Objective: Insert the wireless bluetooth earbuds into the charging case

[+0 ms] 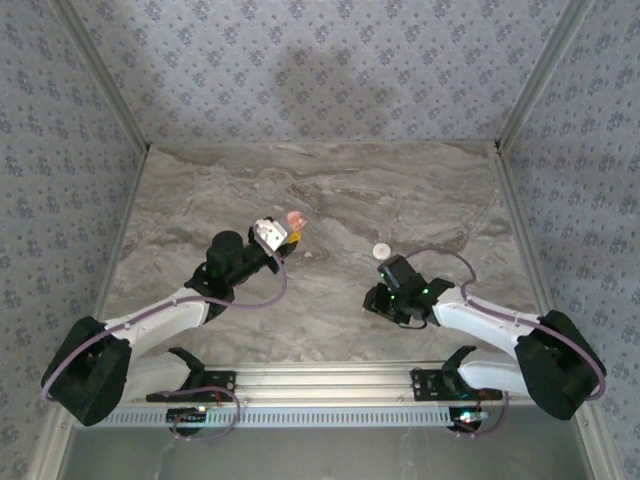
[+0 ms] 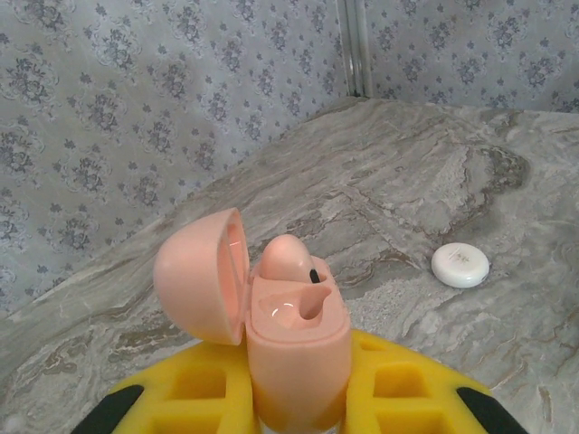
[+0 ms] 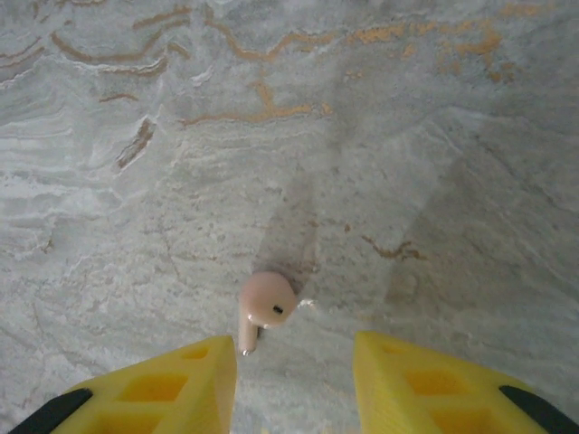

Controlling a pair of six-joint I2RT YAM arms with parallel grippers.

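Observation:
My left gripper (image 1: 287, 231) is shut on the salmon-pink charging case (image 2: 298, 348), holding it upright above the table between the yellow fingers (image 2: 190, 389). The case lid (image 2: 201, 276) is swung open to the left. One pink earbud (image 2: 285, 258) sits in the far socket, and the near socket (image 2: 312, 307) is empty. The case also shows as a pink speck (image 1: 293, 217) from above. A second pink earbud (image 3: 265, 301) lies on the marble, stem toward me, close to the left fingertip of my right gripper (image 3: 294, 380), which is open and hovers low over it (image 1: 388, 295).
A small white round disc (image 1: 380, 250) lies on the marble table (image 1: 330, 190) just beyond the right gripper, and it shows to the right of the case (image 2: 460, 265). Patterned walls enclose the table at the back and sides.

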